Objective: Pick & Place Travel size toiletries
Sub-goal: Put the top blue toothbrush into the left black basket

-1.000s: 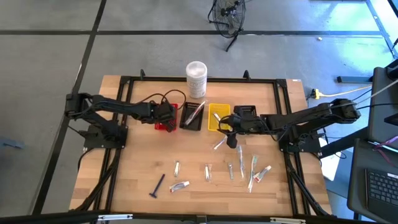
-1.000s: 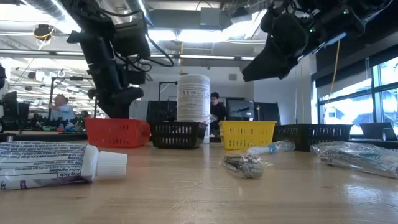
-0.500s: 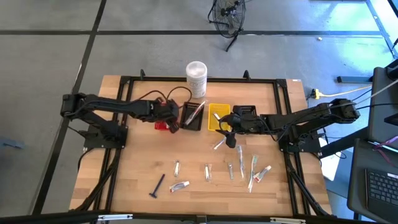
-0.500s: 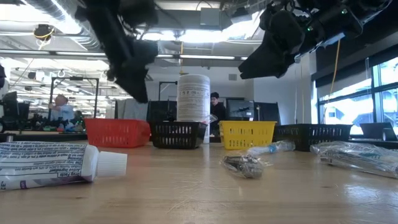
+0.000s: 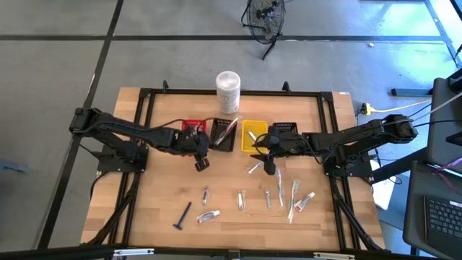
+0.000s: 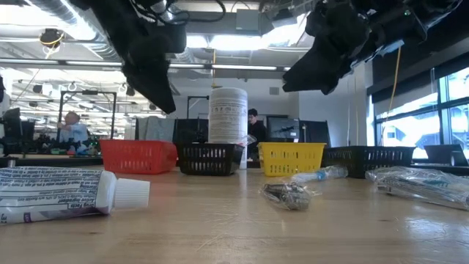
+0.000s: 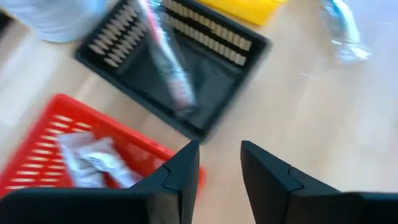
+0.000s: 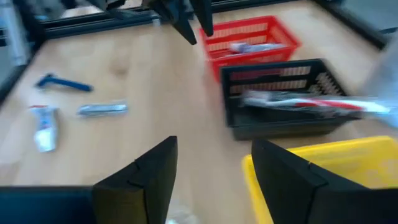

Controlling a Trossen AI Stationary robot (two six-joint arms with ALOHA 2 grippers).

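Note:
Travel size toiletries lie scattered on the near half of the table: a dark blue razor (image 5: 182, 215), white tubes (image 5: 208, 215) (image 5: 304, 201), slim wrapped toothbrushes (image 5: 294, 195) and small silvery pieces (image 5: 240, 200). One wrapped toothbrush (image 5: 254, 167) lies just left of my right gripper (image 5: 268, 167), which hangs open above the table. My left gripper (image 5: 201, 163) is open and empty, above bare wood just near of the red basket (image 5: 190, 128). White packets (image 7: 93, 163) lie in that basket. A toothbrush (image 7: 165, 62) leans in the black basket (image 5: 224, 134).
A row of baskets stands across the table's middle: red, black, yellow (image 5: 253, 135) and a second black one (image 5: 284, 130). A tall white cylindrical container (image 5: 227, 90) stands behind them. A black frame (image 5: 144, 97) rims the table. Bare wood lies between the baskets and the scattered items.
My left gripper has left its place over the red basket and swung toward the table's near edge and slightly right, coming out over bare wood in front of the baskets. The red basket's far part now shows. My right arm has stayed nearly still.

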